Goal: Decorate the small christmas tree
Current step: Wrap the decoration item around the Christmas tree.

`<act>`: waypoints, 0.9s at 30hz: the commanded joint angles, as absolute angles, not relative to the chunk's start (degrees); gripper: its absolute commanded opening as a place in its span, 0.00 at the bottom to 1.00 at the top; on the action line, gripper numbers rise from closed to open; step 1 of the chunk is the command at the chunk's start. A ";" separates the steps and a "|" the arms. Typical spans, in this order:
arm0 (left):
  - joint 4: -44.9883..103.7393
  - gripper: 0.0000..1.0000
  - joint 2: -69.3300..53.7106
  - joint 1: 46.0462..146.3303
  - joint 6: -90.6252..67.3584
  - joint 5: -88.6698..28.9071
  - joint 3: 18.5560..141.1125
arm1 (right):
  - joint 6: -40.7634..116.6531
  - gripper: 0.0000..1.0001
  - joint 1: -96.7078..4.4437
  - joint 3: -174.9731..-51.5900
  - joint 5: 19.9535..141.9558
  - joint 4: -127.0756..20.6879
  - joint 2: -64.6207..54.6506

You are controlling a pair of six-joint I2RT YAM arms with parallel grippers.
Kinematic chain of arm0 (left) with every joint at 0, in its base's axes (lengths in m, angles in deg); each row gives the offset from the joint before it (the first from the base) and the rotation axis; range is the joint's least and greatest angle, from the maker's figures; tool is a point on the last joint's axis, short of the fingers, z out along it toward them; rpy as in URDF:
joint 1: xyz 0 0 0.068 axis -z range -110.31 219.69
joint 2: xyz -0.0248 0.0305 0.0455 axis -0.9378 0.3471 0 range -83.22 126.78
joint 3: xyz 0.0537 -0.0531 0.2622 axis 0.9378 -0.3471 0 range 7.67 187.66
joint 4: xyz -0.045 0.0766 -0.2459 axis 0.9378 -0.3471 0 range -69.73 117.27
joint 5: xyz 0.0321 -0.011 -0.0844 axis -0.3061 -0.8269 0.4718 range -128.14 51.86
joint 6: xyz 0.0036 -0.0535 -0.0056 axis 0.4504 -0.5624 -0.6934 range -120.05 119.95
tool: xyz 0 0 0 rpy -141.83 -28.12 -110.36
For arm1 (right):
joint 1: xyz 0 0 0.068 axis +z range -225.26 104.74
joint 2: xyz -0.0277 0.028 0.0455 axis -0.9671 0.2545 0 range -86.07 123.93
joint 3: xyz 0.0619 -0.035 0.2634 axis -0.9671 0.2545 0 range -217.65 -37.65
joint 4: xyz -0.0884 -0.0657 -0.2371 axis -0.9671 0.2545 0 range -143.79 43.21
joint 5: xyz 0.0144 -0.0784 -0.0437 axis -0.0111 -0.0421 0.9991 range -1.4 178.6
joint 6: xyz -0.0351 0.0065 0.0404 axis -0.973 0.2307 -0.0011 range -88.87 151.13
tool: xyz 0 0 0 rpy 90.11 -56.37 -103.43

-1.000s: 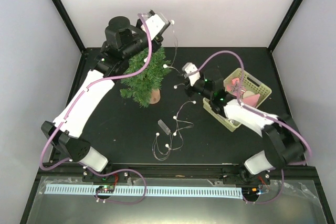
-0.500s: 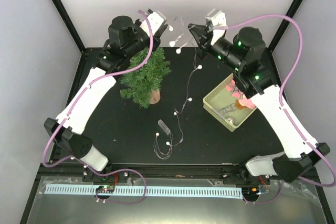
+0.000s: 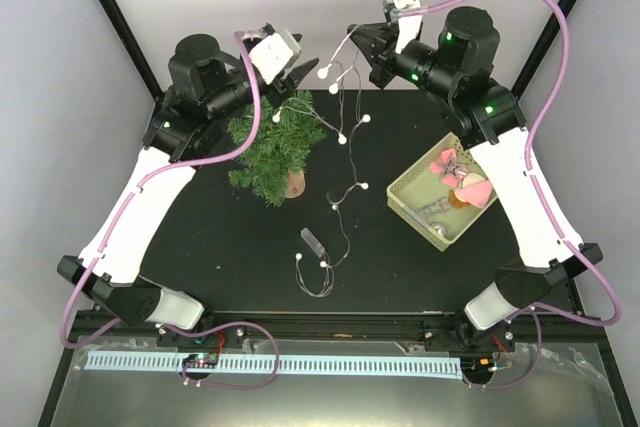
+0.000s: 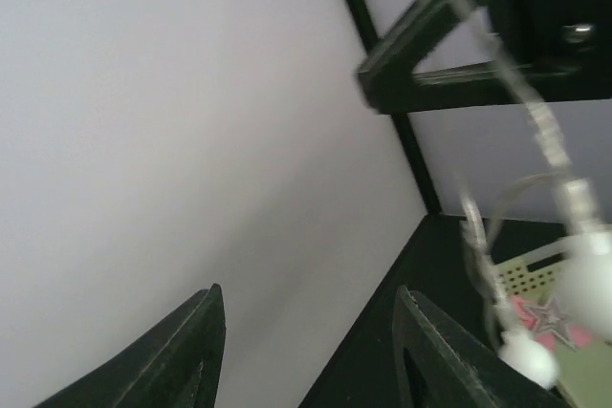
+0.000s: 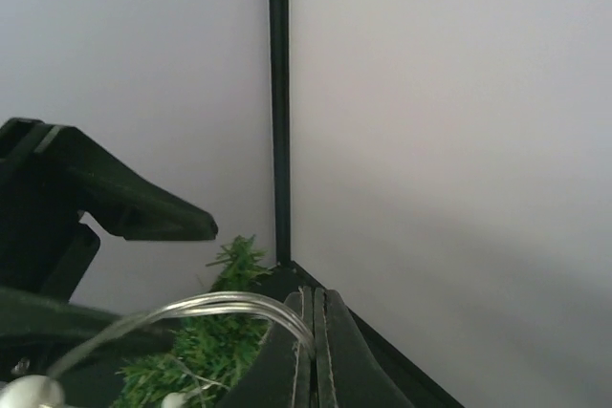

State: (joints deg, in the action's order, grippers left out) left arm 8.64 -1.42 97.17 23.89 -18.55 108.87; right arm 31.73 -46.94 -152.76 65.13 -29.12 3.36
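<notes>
The tree (image 3: pixel 275 152) stands on the bench (image 3: pixel 220 247), left of centre towards the back. The left fingers (image 3: pixel 303 69) stand open just above its top. The right fingers (image 3: pixel 360 40) pinch a light string (image 3: pixel 342 137) that hangs down to the bench.

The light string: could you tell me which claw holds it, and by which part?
The right claw pinches the light string by its clear wire; the left claw is open and empty.
</notes>
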 commanded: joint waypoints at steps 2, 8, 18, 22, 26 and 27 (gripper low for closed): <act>4.81 0.50 -0.42 97.02 30.08 -4.26 109.09 | 34.54 0.01 -47.40 -156.65 60.84 -27.91 4.28; 5.14 0.50 1.36 97.02 28.80 -0.32 109.07 | 35.12 0.01 -47.40 -161.02 62.90 -28.39 7.31; 7.06 0.51 6.44 97.02 27.05 -3.84 112.85 | 39.86 0.01 -47.39 -166.02 64.46 -32.82 11.05; 8.04 0.51 7.87 97.02 26.35 -2.47 113.72 | 40.94 0.01 -47.41 -166.11 64.91 -34.48 11.44; 9.94 0.51 8.85 96.98 24.14 0.27 114.10 | 41.69 0.01 -47.40 -166.23 64.75 -35.60 11.79; 10.49 0.51 9.04 97.02 22.95 0.95 114.10 | 41.86 0.01 -47.44 -166.20 64.65 -35.78 11.88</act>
State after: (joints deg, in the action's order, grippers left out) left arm 6.61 8.14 97.17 26.21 -3.14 110.75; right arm 40.06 -47.07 -164.60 64.19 -32.80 11.43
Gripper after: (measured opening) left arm 0.510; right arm 0.012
